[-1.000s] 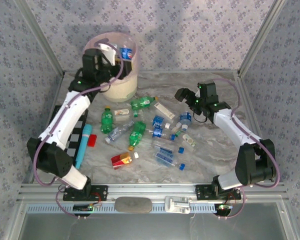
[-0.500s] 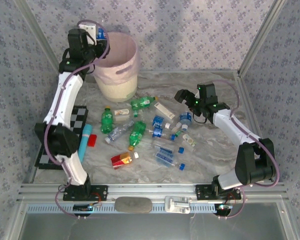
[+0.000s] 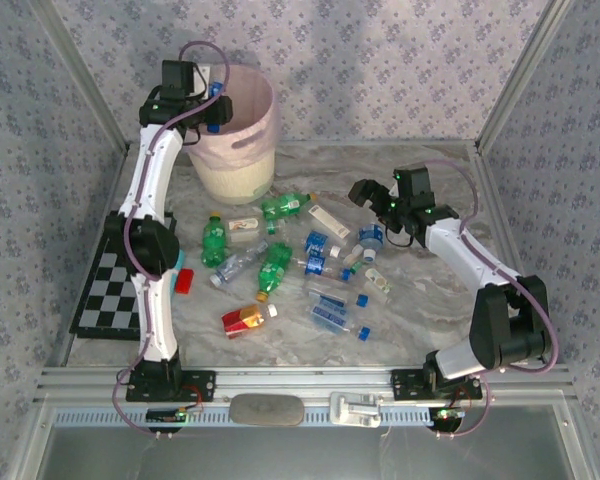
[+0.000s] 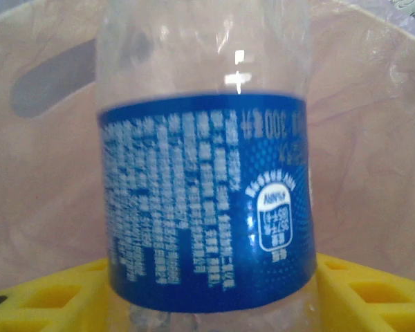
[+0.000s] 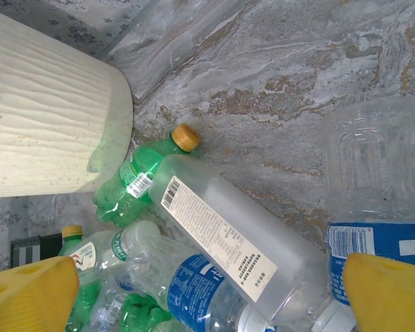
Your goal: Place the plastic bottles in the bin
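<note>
A blue-labelled bottle (image 4: 207,194) is positioned within the left claw (image 3: 206,97) over the bin (image 3: 252,165), upper left, to be dropped; whether it is gripped cannot be told. The right claw (image 3: 363,190) is spread wide, empty, above the remaining bottles (image 3: 274,268).

Blue-labelled bottle (image 4: 204,207), ends off-frame

We see a bin (image 3: 242,172), pale pink above and cream below, on a grey marbled tabletop (image 3: 420,310). The plastic bottles (image 3: 274,268) are green or clear with blue labels; the red-and-yellow bottle (image 3: 243,319) stands out.
</note>
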